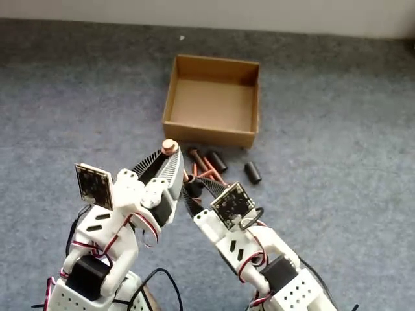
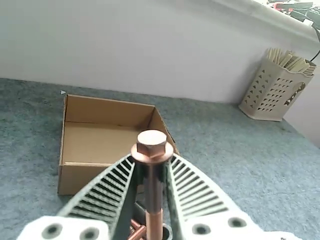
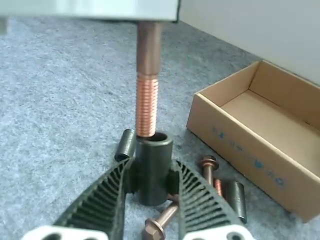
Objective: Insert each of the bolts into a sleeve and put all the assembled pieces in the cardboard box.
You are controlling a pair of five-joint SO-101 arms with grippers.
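My left gripper [image 1: 168,155] [image 2: 151,166] is shut on a copper bolt [image 1: 170,147] [image 2: 151,146], held upright with its hex head on top. My right gripper [image 1: 192,188] [image 3: 152,172] is shut on an upright black sleeve [image 3: 153,165] just below it. The bolt's threaded end [image 3: 147,110] hangs at the sleeve's open mouth, its tip level with the rim. The cardboard box [image 1: 209,135] [image 2: 85,177] [image 3: 235,145] stands just beyond both grippers with nothing in it.
Loose copper bolts [image 1: 202,163] [image 3: 209,167] and black sleeves [image 1: 252,172] [image 1: 216,160] [image 3: 237,200] lie on the grey carpet between the grippers and the box. Another sleeve [image 3: 125,145] lies beside the held one. A perforated basket [image 2: 276,87] stands by the far wall.
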